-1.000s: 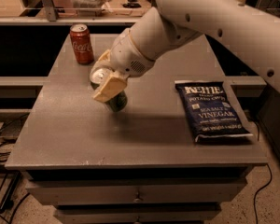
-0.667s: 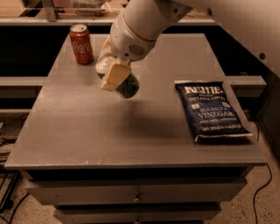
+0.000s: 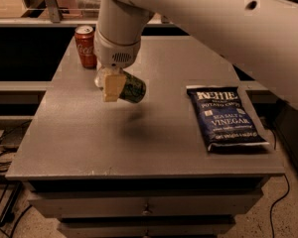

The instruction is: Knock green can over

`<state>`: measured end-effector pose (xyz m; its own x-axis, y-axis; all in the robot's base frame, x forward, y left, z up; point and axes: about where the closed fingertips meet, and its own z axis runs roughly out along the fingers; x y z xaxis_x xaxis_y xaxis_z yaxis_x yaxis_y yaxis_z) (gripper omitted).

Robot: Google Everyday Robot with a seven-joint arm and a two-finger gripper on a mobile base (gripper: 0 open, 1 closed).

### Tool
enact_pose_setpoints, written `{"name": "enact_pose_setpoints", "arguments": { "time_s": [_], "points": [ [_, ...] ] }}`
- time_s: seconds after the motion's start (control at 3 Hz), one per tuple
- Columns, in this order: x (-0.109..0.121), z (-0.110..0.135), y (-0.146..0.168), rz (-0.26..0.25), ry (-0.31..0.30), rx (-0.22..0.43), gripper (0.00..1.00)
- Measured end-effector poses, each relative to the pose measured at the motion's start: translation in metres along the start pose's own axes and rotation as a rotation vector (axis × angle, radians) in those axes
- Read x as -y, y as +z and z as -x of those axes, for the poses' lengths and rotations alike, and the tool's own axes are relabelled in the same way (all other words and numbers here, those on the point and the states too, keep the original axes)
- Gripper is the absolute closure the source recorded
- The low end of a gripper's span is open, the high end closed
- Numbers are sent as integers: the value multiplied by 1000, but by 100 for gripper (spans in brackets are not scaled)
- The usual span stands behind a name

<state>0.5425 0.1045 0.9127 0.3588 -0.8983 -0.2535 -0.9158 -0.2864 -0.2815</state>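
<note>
The green can [image 3: 132, 88] is tipped on its side, held in the air above the grey table [image 3: 89, 138]; its shadow falls on the tabletop below it. My gripper [image 3: 113, 86] hangs from the big white arm [image 3: 120, 29] at the table's left middle and is shut on the can. A beige finger pad [image 3: 111, 87] crosses the can's left part. The can's silver end points left, mostly hidden behind the finger.
A red Coca-Cola can [image 3: 85, 46] stands upright at the table's back left, just behind the gripper. A blue Kettle chips bag [image 3: 223, 117] lies flat at the right. Drawers [image 3: 146, 207] sit below the table's front edge.
The arm has turned the gripper above the table. The green can has gone from slanted above the tabletop to lying sideways in the gripper, about as high above the surface.
</note>
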Motion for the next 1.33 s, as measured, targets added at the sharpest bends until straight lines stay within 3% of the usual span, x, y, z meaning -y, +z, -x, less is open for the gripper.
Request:
{"name": "enact_pose_setpoints", "arguments": {
  "time_s": [0.33, 1.0, 1.33],
  "points": [
    [-5, 4, 23, 48, -26, -58, 60],
    [-22, 14, 46, 117, -29, -24, 13],
    [-23, 15, 46, 117, -30, -22, 0]
  ]
}}
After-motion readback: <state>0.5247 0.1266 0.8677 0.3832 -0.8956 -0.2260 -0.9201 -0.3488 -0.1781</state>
